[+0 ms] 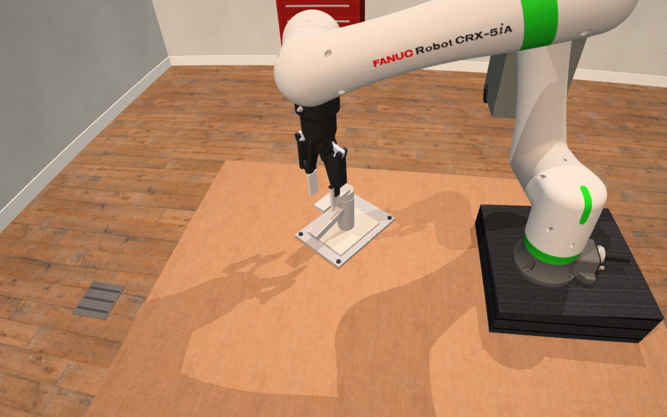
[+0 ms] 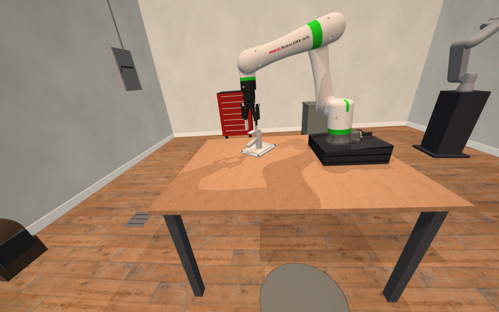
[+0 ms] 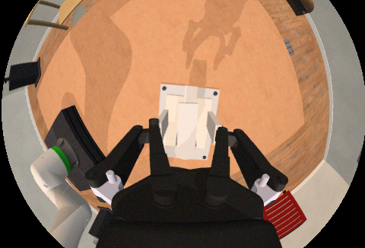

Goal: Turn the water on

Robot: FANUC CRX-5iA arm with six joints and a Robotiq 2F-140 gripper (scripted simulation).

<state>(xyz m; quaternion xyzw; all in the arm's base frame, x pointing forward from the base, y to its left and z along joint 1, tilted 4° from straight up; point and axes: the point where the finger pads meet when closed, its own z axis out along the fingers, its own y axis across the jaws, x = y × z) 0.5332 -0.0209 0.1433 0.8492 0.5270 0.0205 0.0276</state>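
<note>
A wooden desk (image 2: 360, 193) is seen, with a long shadow cast across its near half. Toward the far left corner, a tap (image 1: 347, 209) is mounted upright on a square white base plate (image 1: 372, 239). Its lever (image 1: 327, 203) is seen projecting flat toward the near left. The gripper (image 1: 322, 187) is held directly above the lever, pointing down, half open and holding nothing. The arm's black pedestal (image 1: 620, 306) is placed toward the far right corner.
</note>
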